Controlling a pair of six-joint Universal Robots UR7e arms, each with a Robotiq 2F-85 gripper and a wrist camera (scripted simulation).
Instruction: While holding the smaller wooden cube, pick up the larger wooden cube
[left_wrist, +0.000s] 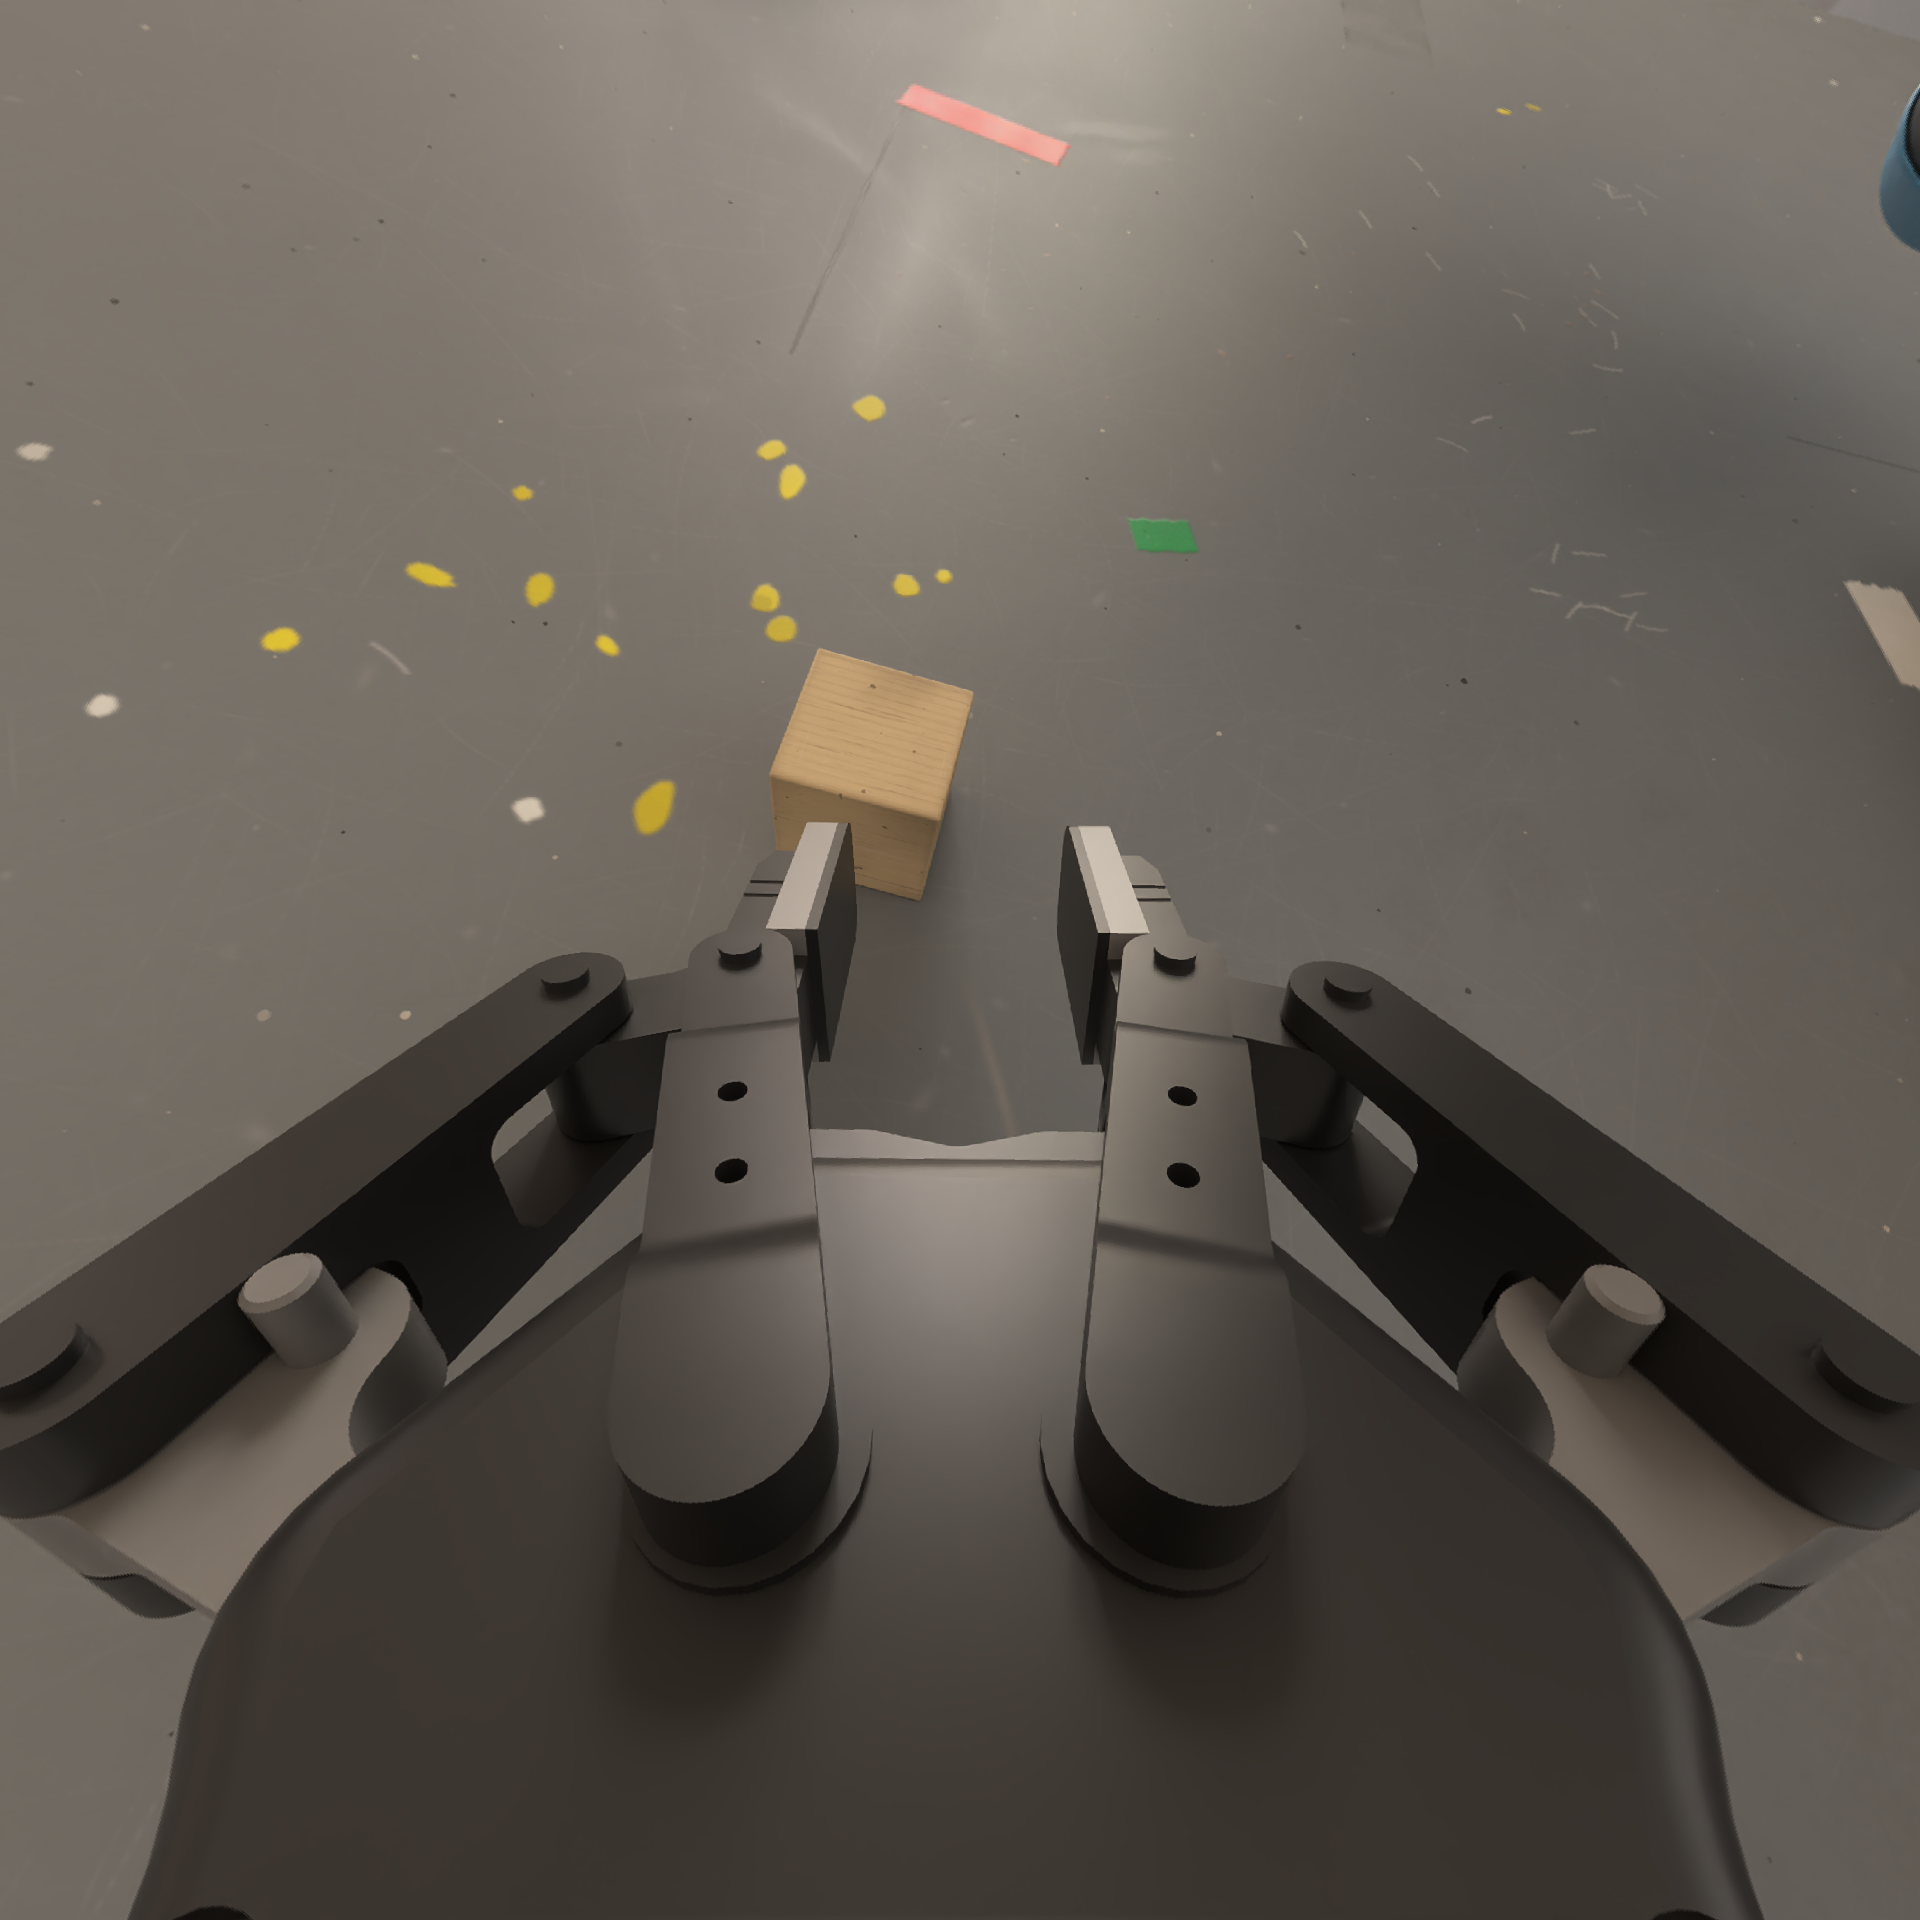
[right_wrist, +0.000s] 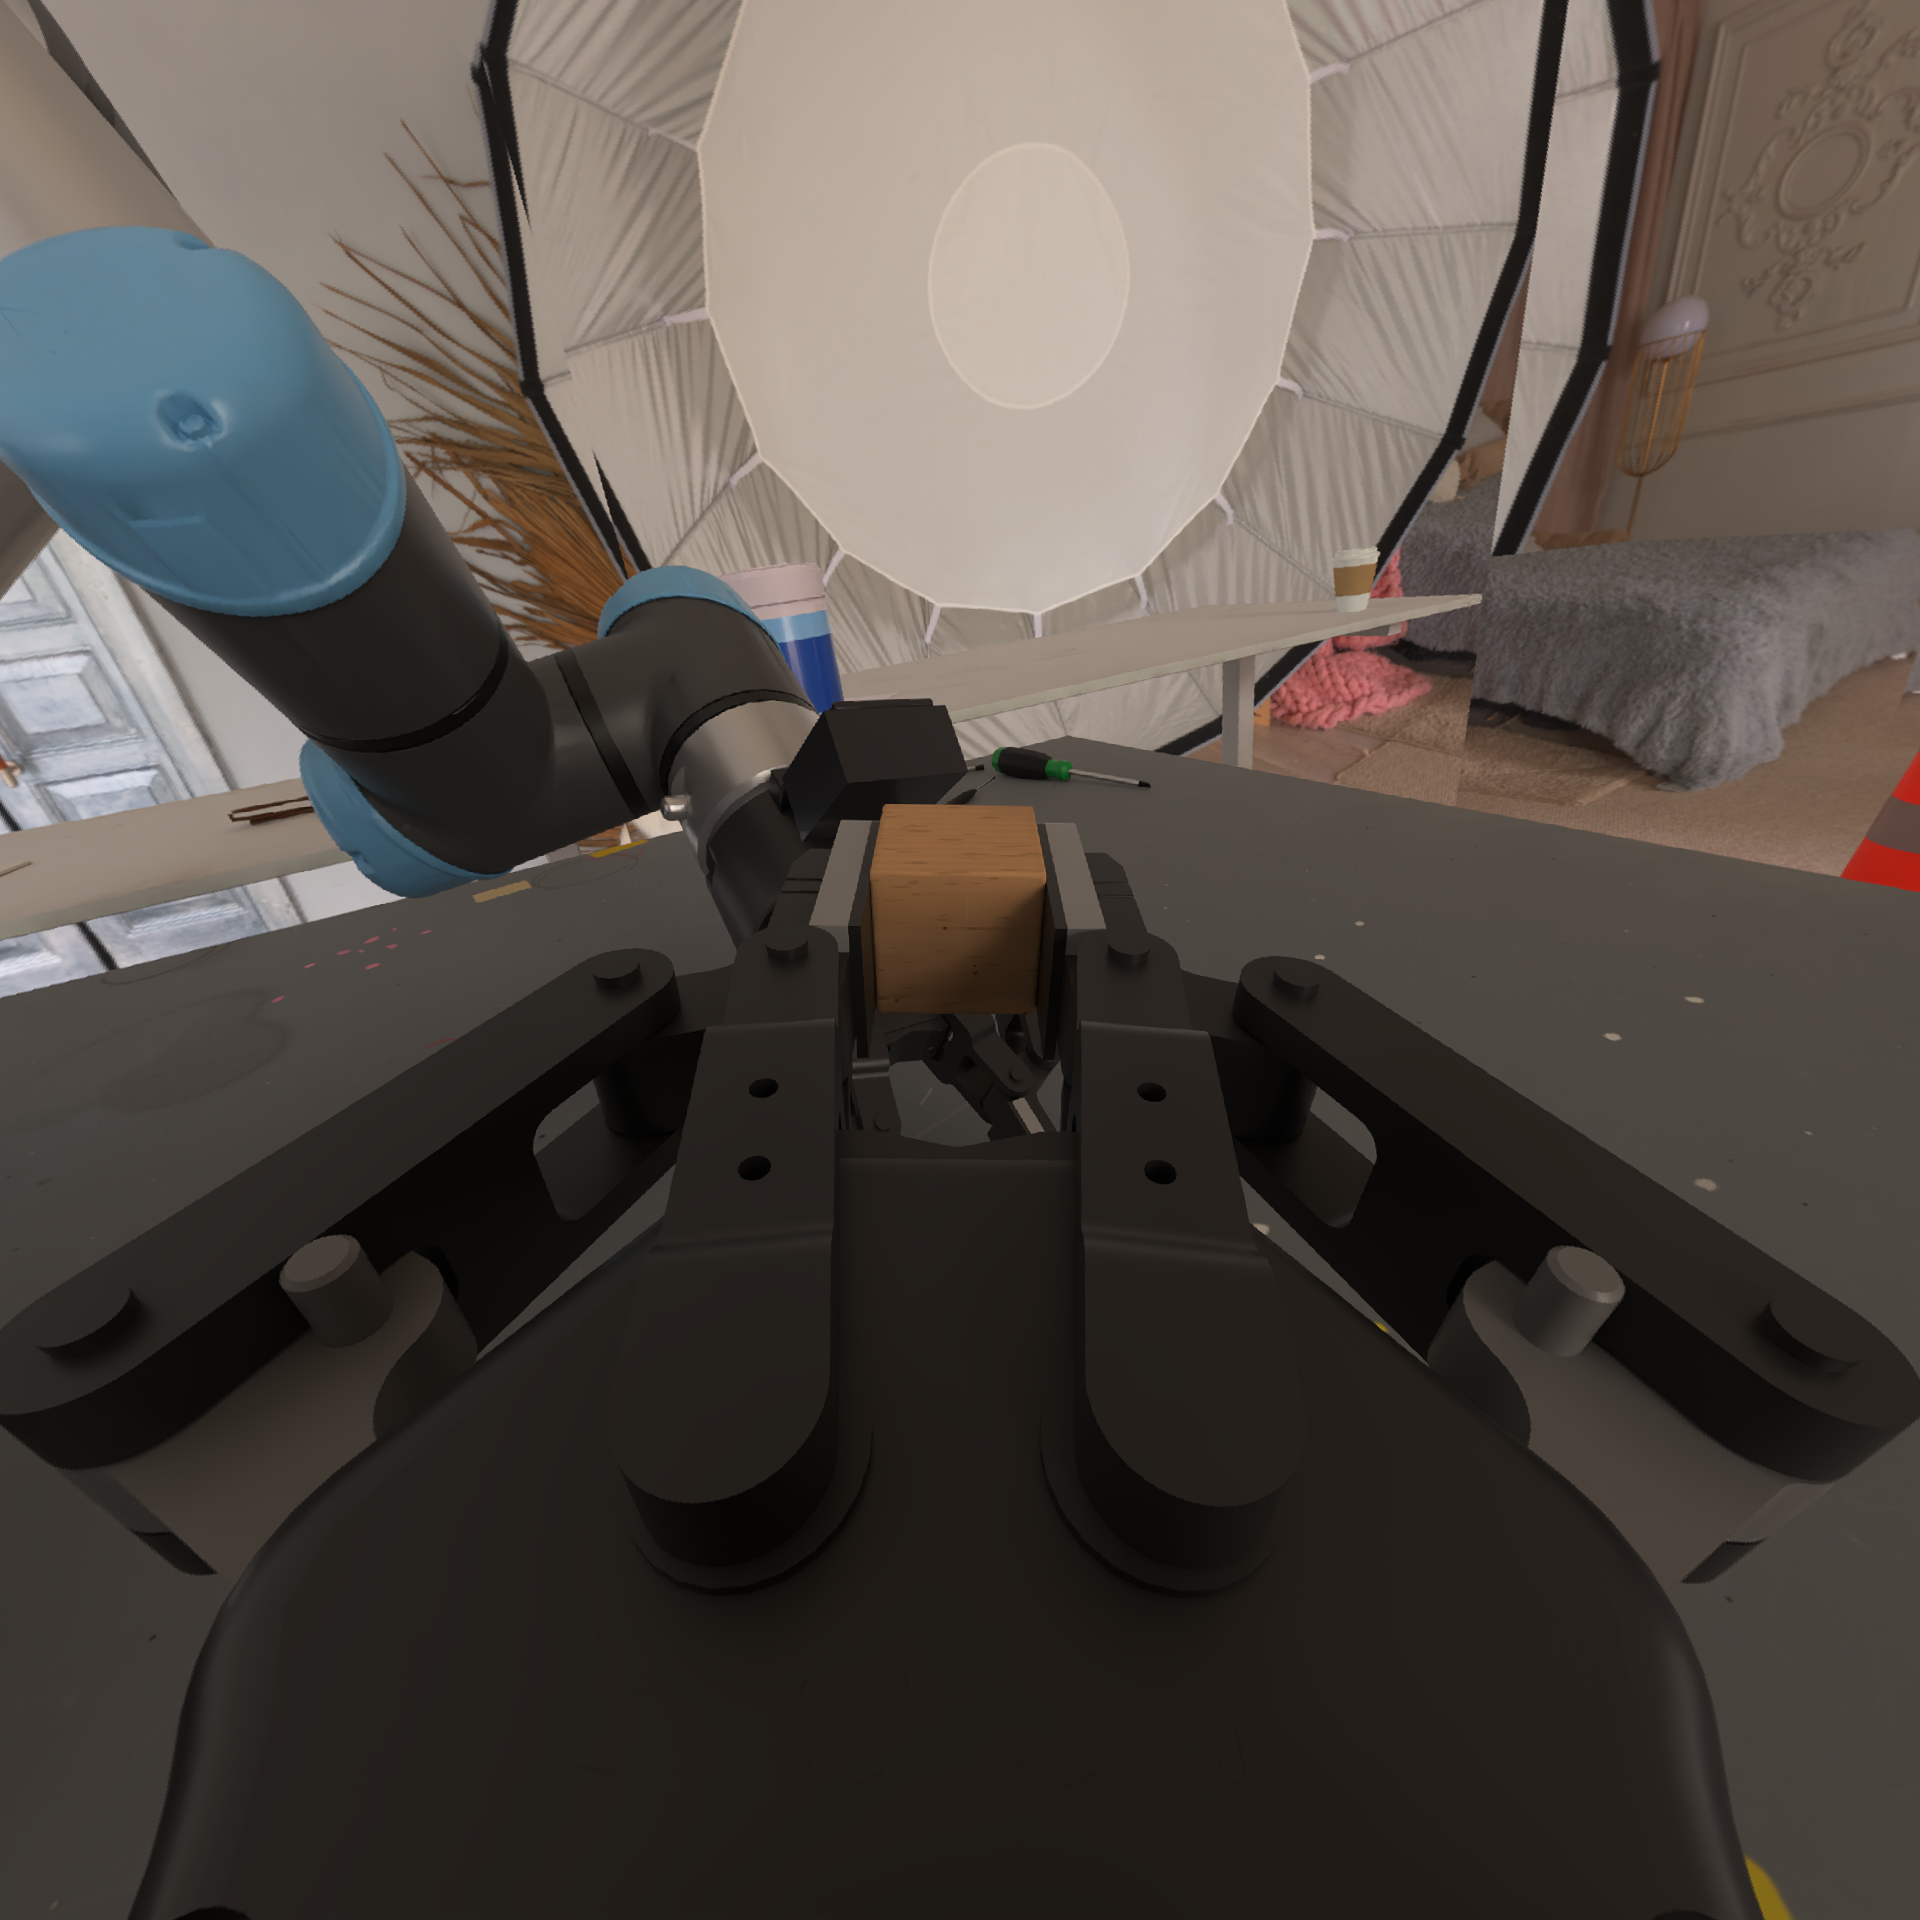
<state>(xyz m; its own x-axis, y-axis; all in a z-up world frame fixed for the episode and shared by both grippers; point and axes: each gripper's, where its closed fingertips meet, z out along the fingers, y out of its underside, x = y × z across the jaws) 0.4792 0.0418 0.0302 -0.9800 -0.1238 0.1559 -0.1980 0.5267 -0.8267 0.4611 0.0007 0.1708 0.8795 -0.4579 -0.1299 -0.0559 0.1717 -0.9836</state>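
Table (left_wrist: 1455, 831), dark grey, matte and scuffed, fills the left wrist view, flecked with yellow and white paint spots and bearing a red tape strip (left_wrist: 982, 125) and a green patch (left_wrist: 1163, 535); a pale strip at the right edge is cut off. In the right wrist view the left arm (right_wrist: 312, 582), black with smooth blue caps, stands beyond, its hand mostly hidden behind the held cube. The larger cube (left_wrist: 873, 764), pale wood with fine straight grain, sits on the table just past the left hand (left_wrist: 958, 862), whose fingers stand apart, one fingertip overlapping its near corner. The right hand (right_wrist: 956, 883) is clamped on the smaller cube (right_wrist: 956, 909), darker, warmer wood. A screwdriver (right_wrist: 1049, 769) lies beyond. No writing can be read.
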